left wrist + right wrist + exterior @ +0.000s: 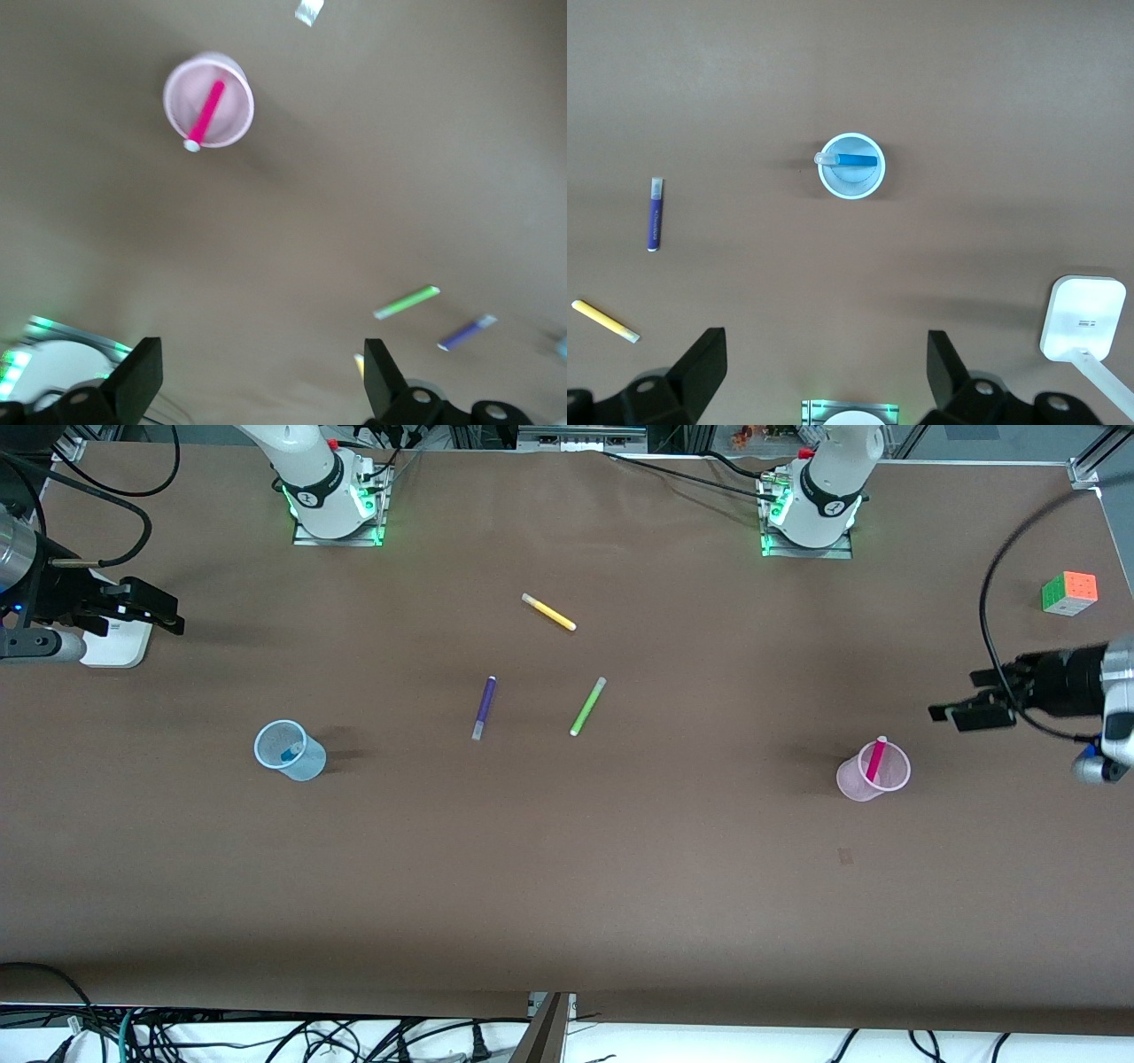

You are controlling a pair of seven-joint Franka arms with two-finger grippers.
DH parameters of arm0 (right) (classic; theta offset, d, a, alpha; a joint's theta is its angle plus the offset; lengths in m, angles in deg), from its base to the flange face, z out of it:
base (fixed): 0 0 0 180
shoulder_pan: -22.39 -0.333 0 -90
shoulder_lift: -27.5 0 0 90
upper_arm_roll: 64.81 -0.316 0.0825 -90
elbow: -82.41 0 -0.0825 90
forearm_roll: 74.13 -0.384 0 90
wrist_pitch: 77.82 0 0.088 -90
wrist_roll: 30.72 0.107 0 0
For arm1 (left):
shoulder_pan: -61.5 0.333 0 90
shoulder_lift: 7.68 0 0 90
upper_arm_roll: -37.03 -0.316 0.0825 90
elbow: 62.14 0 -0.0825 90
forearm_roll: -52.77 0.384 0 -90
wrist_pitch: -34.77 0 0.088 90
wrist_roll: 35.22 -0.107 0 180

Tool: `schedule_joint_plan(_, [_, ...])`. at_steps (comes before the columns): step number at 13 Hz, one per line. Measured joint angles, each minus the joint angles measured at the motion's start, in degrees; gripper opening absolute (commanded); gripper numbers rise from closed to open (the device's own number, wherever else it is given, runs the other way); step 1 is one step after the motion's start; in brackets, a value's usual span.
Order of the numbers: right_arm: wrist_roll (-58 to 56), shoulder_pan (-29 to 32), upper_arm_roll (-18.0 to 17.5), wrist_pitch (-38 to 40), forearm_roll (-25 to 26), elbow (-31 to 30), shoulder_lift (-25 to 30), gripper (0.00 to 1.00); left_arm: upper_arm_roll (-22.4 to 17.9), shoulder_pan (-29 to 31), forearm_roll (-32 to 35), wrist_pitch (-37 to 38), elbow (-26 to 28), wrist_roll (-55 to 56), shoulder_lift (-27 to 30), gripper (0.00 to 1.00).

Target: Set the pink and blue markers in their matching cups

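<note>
Cut-off parts come first: both arms' wrists are clipped by the front view's side edges, and only the cap end of the blue marker (852,160) is made out clearly through the blue cup (290,750). Five markers are counted. The blue one is stood inside the blue cup, toward the right arm's end of the table. The pink marker (876,760) is leaned in the pink cup (873,771), toward the left arm's end. A purple marker (483,708), a green marker (587,706) and a yellow marker (549,612) are laid loose between the cups. Two cups are counted.

The left gripper (961,713) is held in the air with fingers spread wide and empty, the pink cup well below its fingertips. The right gripper (159,614) is likewise held wide and empty, well apart from the blue cup. One puzzle cube (1069,592) and one white block (120,646) are seen.
</note>
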Motion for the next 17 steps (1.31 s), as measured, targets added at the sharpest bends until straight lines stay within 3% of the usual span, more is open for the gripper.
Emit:
schedule_joint_plan(3, [0.0,0.0,0.0,0.0,0.0,0.0,0.0,1.00,6.7,-4.7,11.2,0.0,0.0,0.0,4.7,1.00])
schedule_joint_plan(5, [0.0,0.0,0.0,0.0,0.0,0.0,-0.1,1.00,10.7,-5.7,13.4,-0.4,-0.3,-0.7,5.2,1.00])
schedule_joint_plan(14, [0.0,0.0,0.0,0.0,0.0,0.1,-0.1,1.00,10.2,-4.3,13.4,-0.8,-0.4,-8.0,5.1,1.00])
schedule_joint_plan(17, [0.0,0.0,0.0,0.0,0.0,0.1,-0.1,1.00,8.9,-6.3,13.4,-0.8,-0.4,-8.1,5.1,1.00])
